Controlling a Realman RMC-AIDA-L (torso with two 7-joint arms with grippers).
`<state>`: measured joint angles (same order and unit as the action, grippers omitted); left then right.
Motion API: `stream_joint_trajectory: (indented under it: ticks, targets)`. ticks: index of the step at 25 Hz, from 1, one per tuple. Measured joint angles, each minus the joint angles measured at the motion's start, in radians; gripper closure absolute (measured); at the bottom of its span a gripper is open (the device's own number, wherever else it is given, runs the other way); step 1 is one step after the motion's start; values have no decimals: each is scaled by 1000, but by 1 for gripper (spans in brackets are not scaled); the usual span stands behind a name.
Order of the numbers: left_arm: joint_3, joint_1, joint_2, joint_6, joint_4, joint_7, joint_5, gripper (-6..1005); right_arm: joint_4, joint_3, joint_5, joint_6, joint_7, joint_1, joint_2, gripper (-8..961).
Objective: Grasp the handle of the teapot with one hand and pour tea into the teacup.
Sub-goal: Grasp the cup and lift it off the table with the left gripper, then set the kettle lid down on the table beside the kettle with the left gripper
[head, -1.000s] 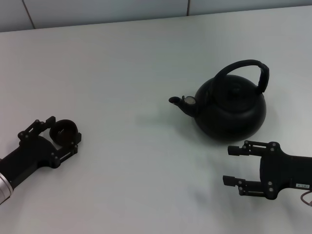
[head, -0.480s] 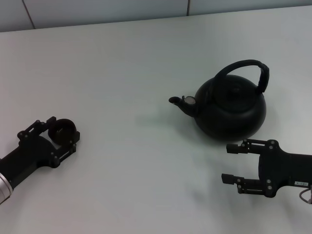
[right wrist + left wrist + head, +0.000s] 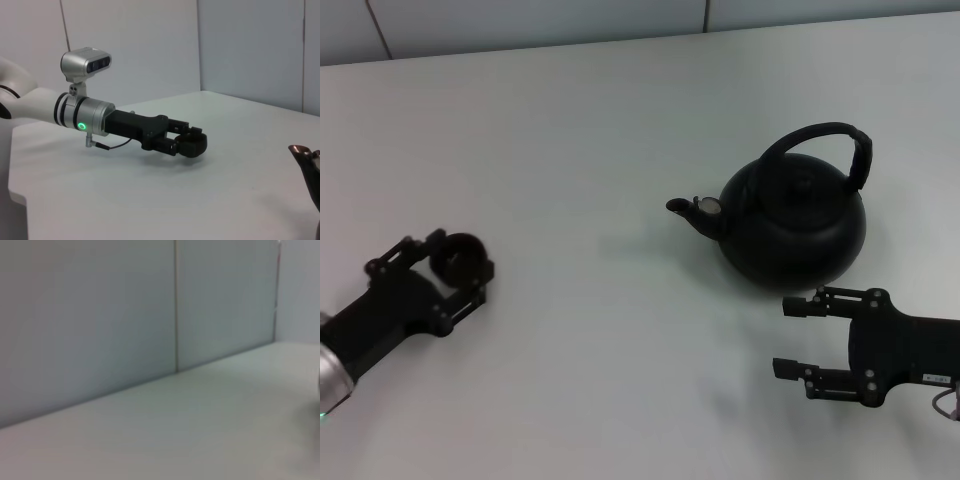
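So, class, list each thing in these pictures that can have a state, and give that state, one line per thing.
teapot: upright on the table, lid on, not held.
handle: raised in an arch over the lid, free.
teacup: upright, gripped by the left gripper.
left gripper: shut on the teacup.
right gripper: open, empty, beside the teapot on its near side.
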<state>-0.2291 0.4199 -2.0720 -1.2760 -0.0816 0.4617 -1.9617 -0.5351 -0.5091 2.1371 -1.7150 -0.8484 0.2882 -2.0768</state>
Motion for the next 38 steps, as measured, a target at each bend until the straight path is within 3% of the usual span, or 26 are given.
stream_joint_trajectory:
  ticks: [5, 8, 14, 25, 38]
  targets:
    - [-8, 57, 0, -15, 56, -2, -10, 293, 3, 2, 0, 0, -1, 0, 0, 260]
    - [-16, 121, -4, 14, 116, -4, -24, 288, 3, 2, -1, -1, -1, 0, 0, 260]
    - [-19, 183, -6, 71, 169, -5, -57, 278, 4, 6, -2, -6, -1, 1, 0, 260]
    - [-16, 191, -6, 99, 188, -17, -63, 261, 14, 9, -2, -8, -2, 0, 0, 260]
    - [13, 206, -8, 227, 276, -144, -62, 240, 17, 5, -2, -8, -1, 5, 0, 261]
